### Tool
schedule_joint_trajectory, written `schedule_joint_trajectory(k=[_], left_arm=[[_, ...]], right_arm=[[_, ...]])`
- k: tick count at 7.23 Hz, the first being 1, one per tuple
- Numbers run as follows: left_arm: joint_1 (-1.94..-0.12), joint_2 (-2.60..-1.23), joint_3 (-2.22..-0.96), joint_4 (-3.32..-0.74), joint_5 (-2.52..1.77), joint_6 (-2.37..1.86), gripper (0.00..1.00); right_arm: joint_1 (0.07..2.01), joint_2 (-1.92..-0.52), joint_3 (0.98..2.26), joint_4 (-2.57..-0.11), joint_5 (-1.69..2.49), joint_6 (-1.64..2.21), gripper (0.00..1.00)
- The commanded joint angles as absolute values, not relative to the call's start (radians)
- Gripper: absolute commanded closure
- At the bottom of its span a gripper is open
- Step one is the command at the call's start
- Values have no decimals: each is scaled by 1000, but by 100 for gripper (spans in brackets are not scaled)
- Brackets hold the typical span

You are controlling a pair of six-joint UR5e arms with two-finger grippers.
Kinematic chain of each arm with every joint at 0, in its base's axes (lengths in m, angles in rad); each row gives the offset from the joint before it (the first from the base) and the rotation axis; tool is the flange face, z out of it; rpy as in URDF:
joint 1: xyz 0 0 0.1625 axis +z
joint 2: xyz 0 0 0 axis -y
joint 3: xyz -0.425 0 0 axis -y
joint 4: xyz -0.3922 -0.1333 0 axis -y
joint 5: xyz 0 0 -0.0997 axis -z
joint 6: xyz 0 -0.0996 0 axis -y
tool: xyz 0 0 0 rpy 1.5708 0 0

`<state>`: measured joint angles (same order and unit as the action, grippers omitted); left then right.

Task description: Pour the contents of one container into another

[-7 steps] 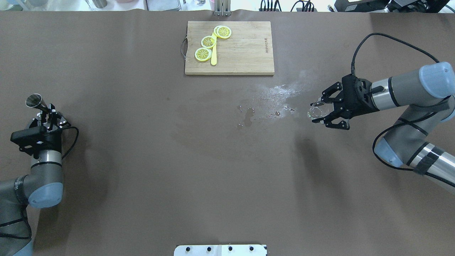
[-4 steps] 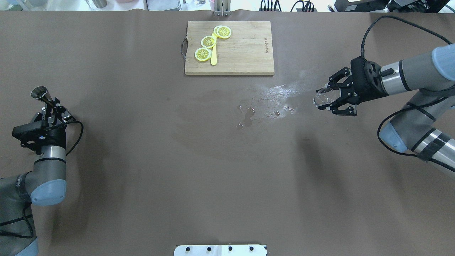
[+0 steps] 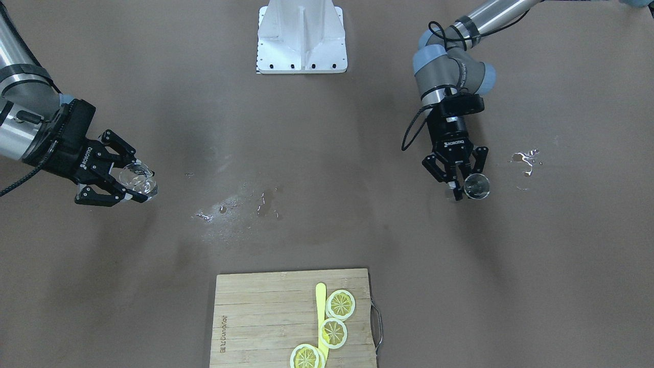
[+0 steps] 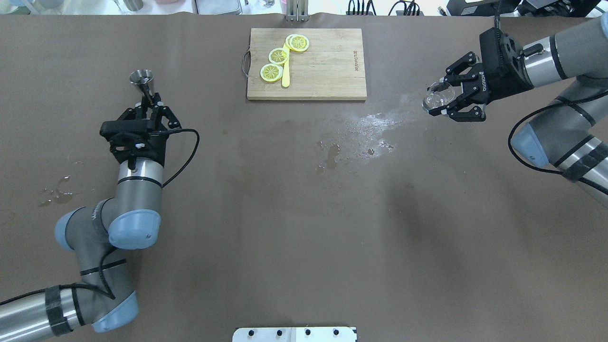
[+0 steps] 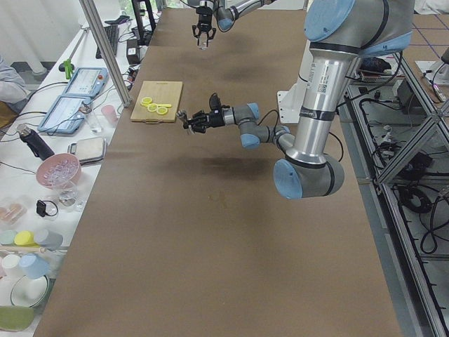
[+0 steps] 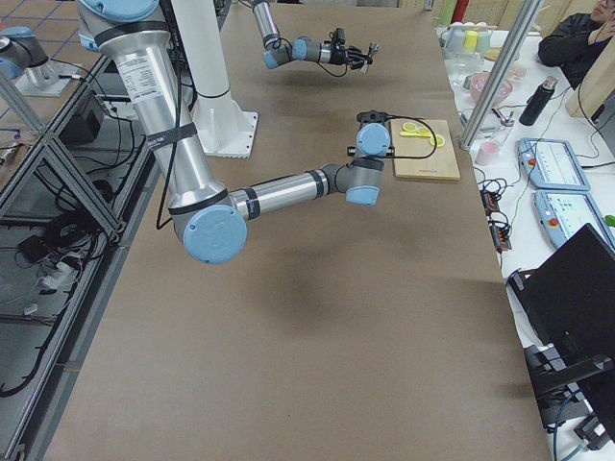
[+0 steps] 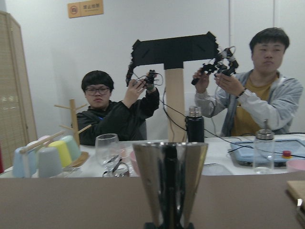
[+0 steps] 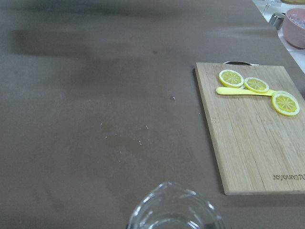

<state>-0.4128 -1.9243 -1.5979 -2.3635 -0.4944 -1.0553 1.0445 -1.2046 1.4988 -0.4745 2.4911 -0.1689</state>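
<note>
Left end effector (image 4: 147, 103) is clamped on the jigger (image 4: 142, 78), fingers closed on its lower part. In the left wrist view the jigger's wide mouth faces up and it sits level. It hangs in the air over the left part of the surface (image 4: 285, 213), left of the board (image 4: 323, 66) and apart from it.

Right end effector (image 4: 441, 102) is closed around the glass (image 4: 437, 97), one finger on each side of the clear wall. The glass is held off the surface, out past the board's right end, and looks tipped, its rim toward the centre. I cannot tell whether there is liquid in it. The right wrist view shows only its rim at the bottom edge, with the board beyond.

Jigger and glass are well apart, with the board between them along the far side.

On the board: three lemon slices (image 4: 278, 56) and a yellow stick (image 4: 285, 76), all near its handle end.

Wet patch (image 4: 332, 154) and pale splatter mid-surface, in front of the board's right corner. A smaller puddle (image 4: 56, 192) lies beside the left arm's elbow.
</note>
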Motion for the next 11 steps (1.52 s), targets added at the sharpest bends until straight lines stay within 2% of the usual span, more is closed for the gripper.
schedule_joint_trajectory(k=[1, 2, 5, 7, 9, 11], left_arm=[[-426, -2111, -1563, -2361, -590, -914, 100], [-436, -2200, -1534, -2358, -606, -893, 100], [-437, -2316, -1535, -2373, -680, -651, 100], [-413, -2321, -1531, -2429, -702, -647, 100], [-385, -2359, -1488, -2434, -756, -647, 100], [-385, -2420, -1397, -2433, -883, -647, 100]], right_arm=[[1074, -1203, 1682, -723, 2528, -158, 100], [1103, -1203, 1713, -776, 2563, -160, 100], [1161, -1197, 1738, -831, 2620, -173, 100], [1146, -1193, 1796, -969, 2548, -249, 100], [1143, -1119, 1822, -1137, 2545, -316, 100], [1140, -1106, 1822, -1146, 2553, -307, 100]])
